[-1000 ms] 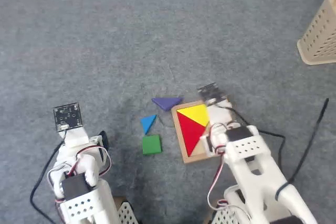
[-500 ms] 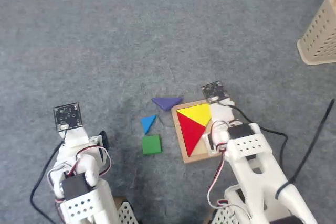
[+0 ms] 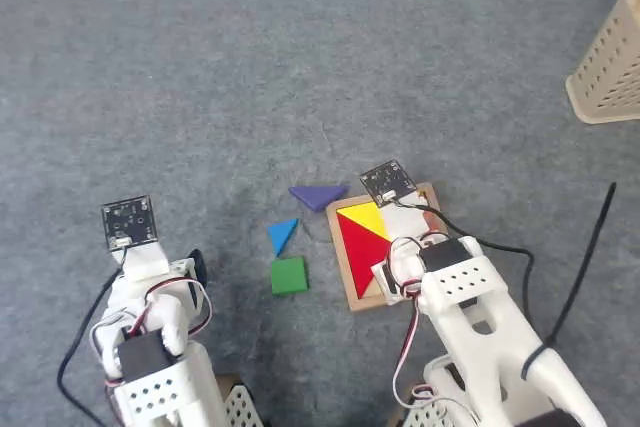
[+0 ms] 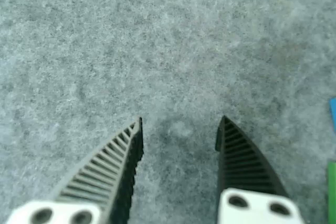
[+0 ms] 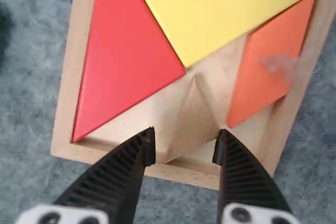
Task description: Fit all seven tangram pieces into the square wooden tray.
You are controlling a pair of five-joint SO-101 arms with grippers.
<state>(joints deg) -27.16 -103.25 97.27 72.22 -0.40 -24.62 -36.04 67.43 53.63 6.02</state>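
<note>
My right claw [image 5: 185,137] hangs spread wide over the wooden tray [image 5: 65,103], which sits near the worktop's [image 3: 200,97] near edge, right of centre. A red triangle [image 5: 126,61], a yellow triangle [image 5: 210,9] and an orange piece [image 5: 268,61] lie inside it, and a pale wooden piece [image 5: 184,116] lies between the fingertips. The purple piece [image 3: 318,195], blue triangle [image 3: 282,235] and green square [image 3: 289,275] lie just beside the tray, on its left-edge side. My left claw [image 4: 179,124] is released, holding nothing, over grey worktop.
</note>
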